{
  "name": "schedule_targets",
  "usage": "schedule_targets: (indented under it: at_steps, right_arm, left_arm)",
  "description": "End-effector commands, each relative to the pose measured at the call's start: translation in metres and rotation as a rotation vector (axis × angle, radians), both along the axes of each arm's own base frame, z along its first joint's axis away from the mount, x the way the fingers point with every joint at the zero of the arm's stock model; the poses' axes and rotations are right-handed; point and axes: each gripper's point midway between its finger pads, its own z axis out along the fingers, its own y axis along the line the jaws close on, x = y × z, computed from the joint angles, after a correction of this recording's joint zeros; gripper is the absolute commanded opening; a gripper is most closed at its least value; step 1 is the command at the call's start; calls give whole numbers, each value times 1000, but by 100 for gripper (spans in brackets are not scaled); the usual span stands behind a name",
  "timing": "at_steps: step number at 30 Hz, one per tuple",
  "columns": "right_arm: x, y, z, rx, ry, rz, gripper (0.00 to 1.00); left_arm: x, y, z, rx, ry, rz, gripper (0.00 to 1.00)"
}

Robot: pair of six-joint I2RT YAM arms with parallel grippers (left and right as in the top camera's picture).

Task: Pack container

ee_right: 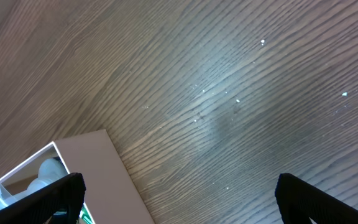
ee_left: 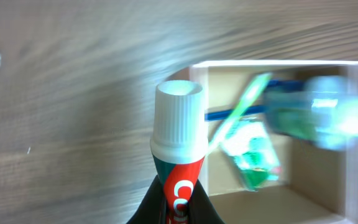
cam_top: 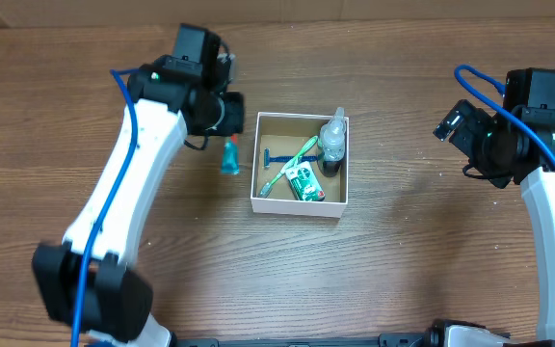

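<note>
The container (cam_top: 297, 206) is a square shallow box with white walls and a brown inside, at the table's middle. In it lie a blue razor (cam_top: 276, 159), a green toothbrush (cam_top: 295, 159), a green packet (cam_top: 305, 182) and a clear bottle (cam_top: 332, 143). My left gripper (cam_top: 222, 118) is shut on a red and green toothpaste tube (cam_top: 229, 156) with a white cap (ee_left: 178, 118), held just left of the container (ee_left: 266, 63). My right gripper (cam_top: 454, 123) is open and empty, well right of the container; its wrist view (ee_right: 179, 199) shows the container's corner (ee_right: 98, 168).
The table (cam_top: 403, 270) is dark brown wood. In the left wrist view the container's contents are blurred. Cables run along both arms.
</note>
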Motion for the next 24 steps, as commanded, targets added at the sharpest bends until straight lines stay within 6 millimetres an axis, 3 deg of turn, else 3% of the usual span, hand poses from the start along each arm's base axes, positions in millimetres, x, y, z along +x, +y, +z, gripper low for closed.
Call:
schedule_targets:
  at_steps: [1,3,6,7,9,12,13,14,17,19,21,24]
  right_arm:
    - [3,-1,6,2,-20,-9,100]
    - [3,-1,6,2,-20,-9,100]
    - [3,-1,6,2,-20,-9,100]
    - [3,-1,6,2,-20,-9,100]
    - [3,-1,6,2,-20,-9,100]
    - [3,-1,6,2,-20,-9,100]
    - [3,-1,6,2,-20,-9,100]
    - [3,-1,6,2,-20,-9,100]
    - [3,-1,6,2,-20,-9,100]
    - [3,-1,6,2,-20,-9,100]
    - [3,-1,6,2,-20,-9,100]
    - [3,-1,6,2,-20,-10,100]
  left_arm:
    - [-11,-45,4,15,-54,-135,4]
    - [-10,-70,-21,38,-54,-185,4]
    - [-3,-83,-46,48,-28,-204,29]
    - [-2,-82,-48,47,-23,-200,29]
    - [2,-68,-33,45,-25,-166,28]
    - [-3,-32,17,59,-50,-125,34]
    - [-8,0,45,101,-75,-63,78]
    - [-15,29,64,138,-93,2,100]
    - [-33,90,95,165,-123,148,100]
    - [-45,123,103,171,-114,236,100]
    - [-45,139,102,175,-105,280,100]
    - [-40,144,105,170,-128,296,100]
